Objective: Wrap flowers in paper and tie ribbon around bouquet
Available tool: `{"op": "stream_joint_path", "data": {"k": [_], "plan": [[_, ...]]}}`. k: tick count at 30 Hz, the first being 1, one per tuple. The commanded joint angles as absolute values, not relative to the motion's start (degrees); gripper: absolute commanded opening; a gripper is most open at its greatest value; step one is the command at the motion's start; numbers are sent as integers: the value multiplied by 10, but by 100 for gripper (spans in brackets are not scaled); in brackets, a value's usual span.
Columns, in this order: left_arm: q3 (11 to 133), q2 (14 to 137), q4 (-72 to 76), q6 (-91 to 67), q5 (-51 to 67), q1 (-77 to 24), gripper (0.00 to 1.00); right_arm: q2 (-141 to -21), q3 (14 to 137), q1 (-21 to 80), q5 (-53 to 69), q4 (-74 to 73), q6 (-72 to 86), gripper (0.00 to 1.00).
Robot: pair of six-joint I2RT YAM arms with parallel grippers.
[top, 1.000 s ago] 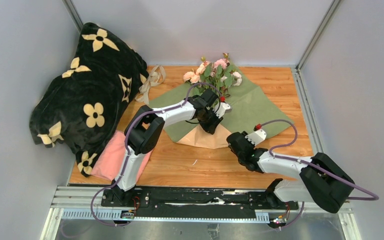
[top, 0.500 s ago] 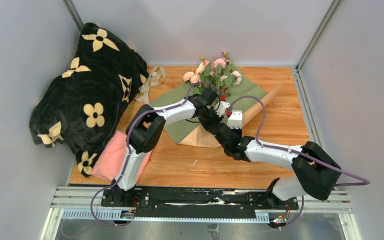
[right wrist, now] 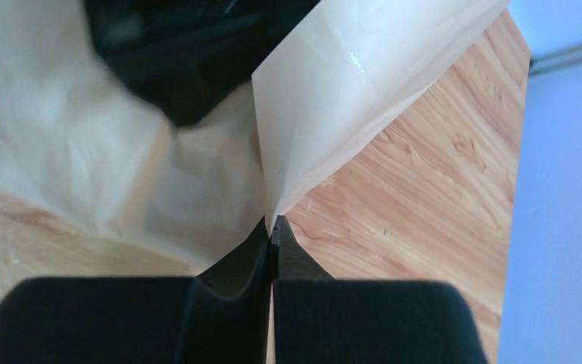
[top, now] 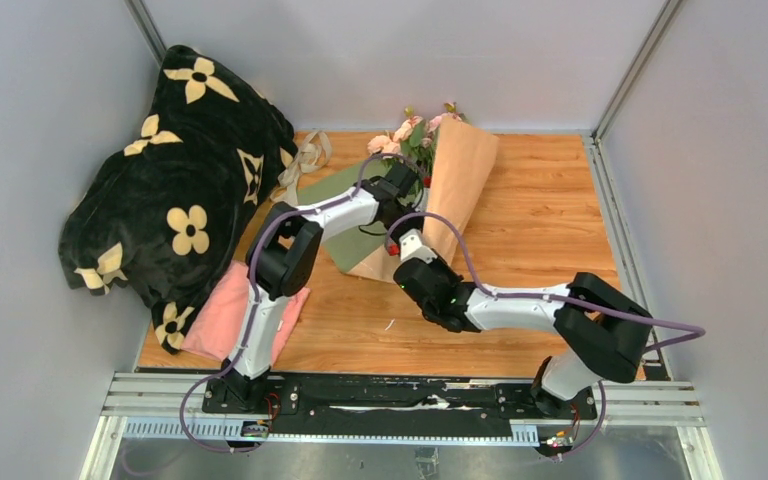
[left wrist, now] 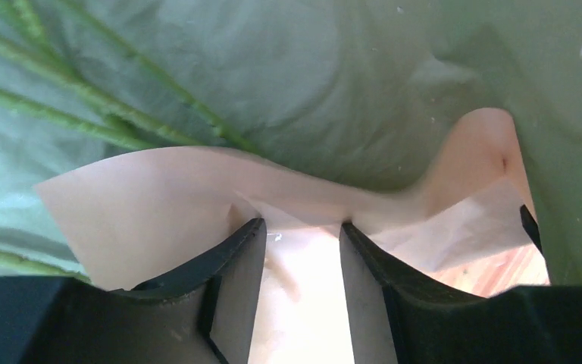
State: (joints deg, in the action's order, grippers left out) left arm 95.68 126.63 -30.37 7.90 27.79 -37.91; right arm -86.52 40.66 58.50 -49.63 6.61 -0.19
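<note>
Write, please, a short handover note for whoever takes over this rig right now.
Left pincer: open, over a peach flap of the large peach-and-olive paper sheet.
Right pincer: shut on that sheet's edge, its right side folded over the bunch of pink and cream roses.
Soft cream-beige ribbon: loose beside the black flowered blanket.
Done: one side folded.
To do: wrap the other side, tie the ribbon.

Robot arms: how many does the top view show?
2. The left arm reaches toward the flowers at the far middle; the right arm stretches to the near end of the paper. None seems hidden.
</note>
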Motion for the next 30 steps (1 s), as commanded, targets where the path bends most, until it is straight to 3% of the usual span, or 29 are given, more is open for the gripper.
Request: {"op": "stream_joint_path", "data": {"k": [1, 17, 23, 25, 27, 30], "plan": [[968, 1276, -320, 63, 280, -325, 53, -911, 421, 617, -465, 112, -124, 0], [943, 1177, -311, -7, 443, -158, 69, -1020, 481, 644, -469, 78, -195, 0], [839, 1107, -203, -75, 506, -155, 89, -1022, 481, 645, -475, 78, -217, 0], [836, 1107, -246, -45, 474, -155, 86, -1015, 482, 645, -476, 70, -214, 0], [833, 1106, -300, 17, 413, -157, 76, -994, 483, 645, -463, 53, -196, 0], [782, 1091, -304, 59, 362, -167, 75, -962, 479, 644, -442, 30, -169, 0]]}}
